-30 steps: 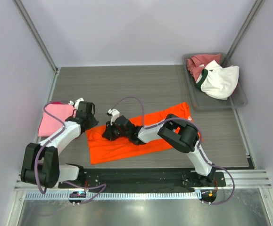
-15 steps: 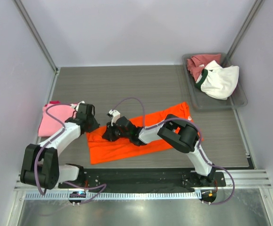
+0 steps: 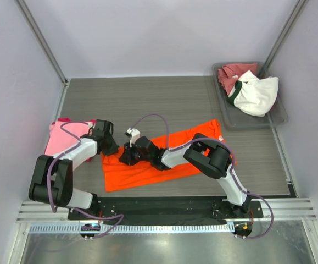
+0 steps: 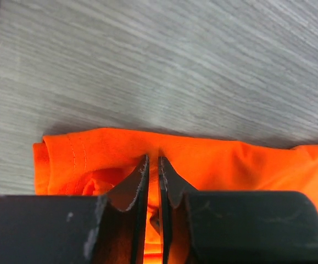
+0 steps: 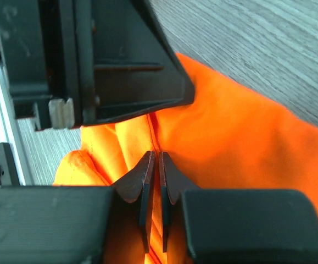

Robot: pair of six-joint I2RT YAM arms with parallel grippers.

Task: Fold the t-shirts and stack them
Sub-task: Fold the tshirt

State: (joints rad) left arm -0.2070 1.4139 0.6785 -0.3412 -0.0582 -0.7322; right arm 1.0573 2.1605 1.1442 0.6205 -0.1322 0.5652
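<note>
A bright orange t-shirt (image 3: 164, 157) lies as a long strip across the middle of the table. My left gripper (image 3: 110, 149) sits at the shirt's upper left corner. In the left wrist view the gripper (image 4: 153, 160) is shut on a fold of orange cloth (image 4: 219, 159). Close to its right, my right gripper (image 3: 124, 159) rests on the same end of the shirt. In the right wrist view it (image 5: 155, 155) is shut on an orange fold (image 5: 230, 137). A light pink t-shirt (image 3: 62, 138) lies folded at the far left, with a magenta edge (image 3: 63, 119) showing behind it.
A clear bin (image 3: 279, 118) at the back right holds a dusty rose-red t-shirt (image 3: 231, 74) and a white one with a dark green collar (image 3: 257, 93). The left gripper's dark body (image 5: 120, 66) fills the top of the right wrist view. Walls close in on both sides.
My left gripper has lowered onto the orange shirt's corner and closed on the cloth. The right arm has stayed still.
</note>
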